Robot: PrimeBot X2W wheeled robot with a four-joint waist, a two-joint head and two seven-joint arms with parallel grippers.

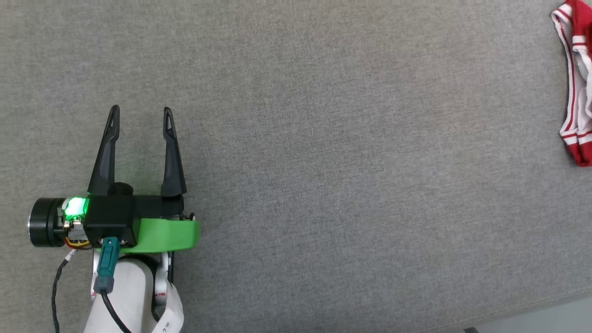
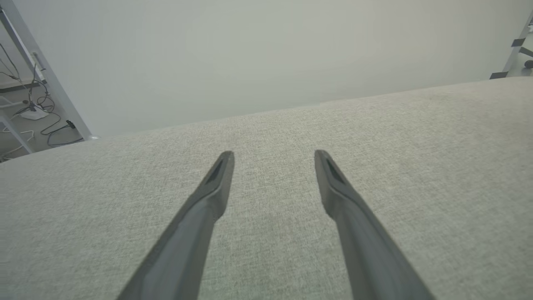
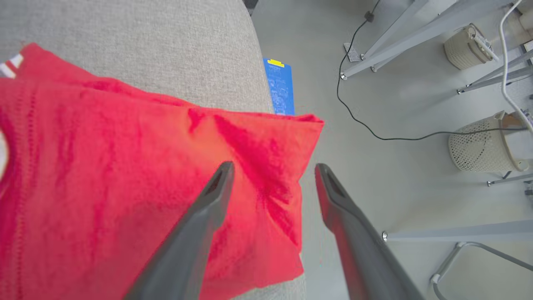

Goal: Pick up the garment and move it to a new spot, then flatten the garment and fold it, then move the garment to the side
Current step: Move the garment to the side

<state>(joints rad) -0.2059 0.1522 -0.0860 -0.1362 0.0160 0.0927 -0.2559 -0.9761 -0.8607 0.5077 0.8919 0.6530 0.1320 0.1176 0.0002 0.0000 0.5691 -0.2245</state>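
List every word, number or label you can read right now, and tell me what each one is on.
Nothing can be quoted as readable text.
Blue sheet on the floor, with a yellow strip at its top: pale print, too small to read.
White tag on the left arm: a few dark characters, too blurred to read.
Red shirt: no lettering or number on the parts in view.

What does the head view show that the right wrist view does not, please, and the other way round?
Head view: the open left tool over the grey surface, the garment showing striped trim at the right edge. Right wrist view: the open right tool above the garment's red body, plus a blue card, a cable and baskets on the floor. Shared: the garment and grey surface.
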